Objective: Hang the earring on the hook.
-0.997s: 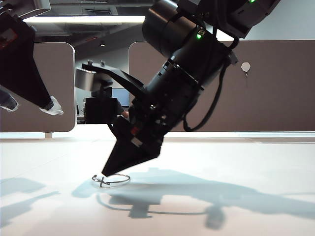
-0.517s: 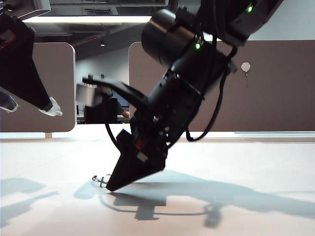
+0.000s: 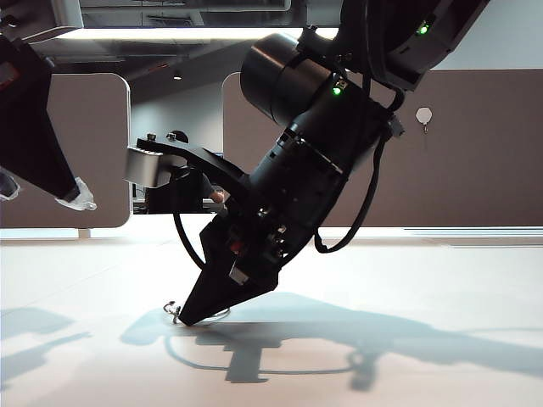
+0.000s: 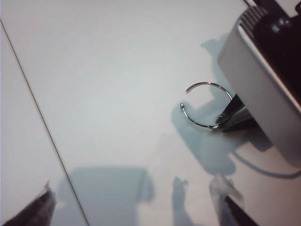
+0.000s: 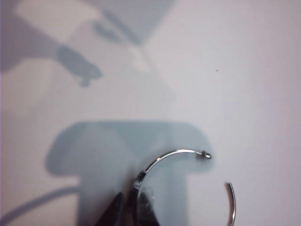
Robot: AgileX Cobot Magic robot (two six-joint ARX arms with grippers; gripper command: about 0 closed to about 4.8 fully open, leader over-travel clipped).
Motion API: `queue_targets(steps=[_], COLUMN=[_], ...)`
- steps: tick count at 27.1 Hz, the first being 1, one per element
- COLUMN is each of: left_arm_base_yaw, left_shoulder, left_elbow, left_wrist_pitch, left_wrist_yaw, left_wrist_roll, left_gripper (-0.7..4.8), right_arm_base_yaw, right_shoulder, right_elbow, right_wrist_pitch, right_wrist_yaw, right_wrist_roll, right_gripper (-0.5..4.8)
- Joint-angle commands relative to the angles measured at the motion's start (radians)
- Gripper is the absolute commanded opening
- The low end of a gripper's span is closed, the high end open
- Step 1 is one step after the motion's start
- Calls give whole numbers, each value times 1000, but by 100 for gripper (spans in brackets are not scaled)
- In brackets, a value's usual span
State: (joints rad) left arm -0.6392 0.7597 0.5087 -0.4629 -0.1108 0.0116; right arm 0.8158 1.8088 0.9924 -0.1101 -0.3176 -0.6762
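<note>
Right gripper [image 5: 134,209] is down on the white table [image 3: 441,288], pinched onto the wire of the earring [image 4: 207,104] lying flat there. Left gripper [image 4: 136,207] hangs up high with its jaws spread wide and empty, and the hook [image 3: 423,115] sits way off on the brown back panel [image 3: 475,153]

The thin silvery wire hoop earring [image 3: 197,315] lies on the white worktop [image 3: 424,288], left of centre. The right gripper [image 3: 188,317] stands on it. The left gripper [image 3: 51,197] hangs far left, above the worktop. The small white hexagonal hook [image 3: 423,115] sits on the far panel, upper right.
</note>
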Motion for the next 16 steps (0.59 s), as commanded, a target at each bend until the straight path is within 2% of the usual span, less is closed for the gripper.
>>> queue_targets(steps=[1,8,16], left_arm_base_yaw=[0,0,0], left_shoulder=[-1,-1,-1], left_elbow=[3,3,3], left_wrist_pitch=[5,4,16], left_wrist_yaw=[-6,-6,-9], left_wrist_roll=[8,8,8], left_gripper=[479,479,479], right_arm_base_yaw=[-2,-2,-7], right_shoulder=[9,4,-65], right_elbow=[-5,19,158], right_wrist_pitch=[-66,-59,-22], right_wrist_yaw=[28,27,28], right_wrist_roll=[-5,55,178], right_gripper=[-6,-6,-6])
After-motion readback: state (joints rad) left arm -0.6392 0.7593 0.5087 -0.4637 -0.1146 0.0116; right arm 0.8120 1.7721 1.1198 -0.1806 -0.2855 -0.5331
